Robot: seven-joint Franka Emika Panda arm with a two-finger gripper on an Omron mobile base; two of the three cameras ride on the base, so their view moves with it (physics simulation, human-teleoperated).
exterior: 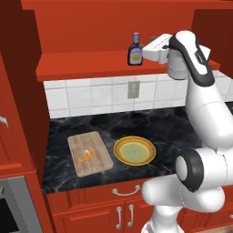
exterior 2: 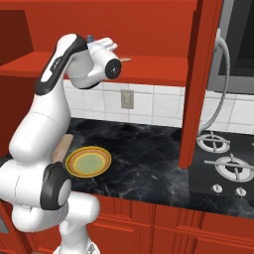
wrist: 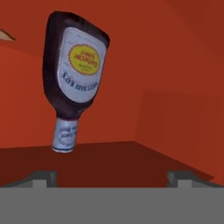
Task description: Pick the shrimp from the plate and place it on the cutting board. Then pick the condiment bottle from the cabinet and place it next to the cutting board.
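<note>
A white robot arm reaches up into the open shelf recess of a red cabinet [exterior: 91, 63], above a dark marbled tabletop [exterior: 159, 127]. The condiment bottle [exterior: 134, 50], dark with a pale cap and a round yellow-orange label, stands upright on the cabinet shelf. The gripper [exterior: 146, 51] is level with the bottle and just beside it, on the side away from the cabinet's left wall. In the hand view the bottle [wrist: 74, 78] appears upside down because the hand is rolled over, and it sits ahead of the two finger tips [wrist: 41, 178], toward one side and apart from them. The jaws are spread fully wide and hold nothing.

Below the bottle, on the tabletop, lies the cutting board [exterior: 89, 153], a light tan wooden rectangle. The shrimp [exterior: 85, 156], small, orange and curved, rests on the cutting board near its middle. The plate [exterior: 134, 150], round with a yellow-orange rim and a pale green centre, sits just beside the cutting board, on the side nearer the arm's base. A grey wall outlet [exterior: 133, 89] is set in the white tiles behind the plate.
</note>
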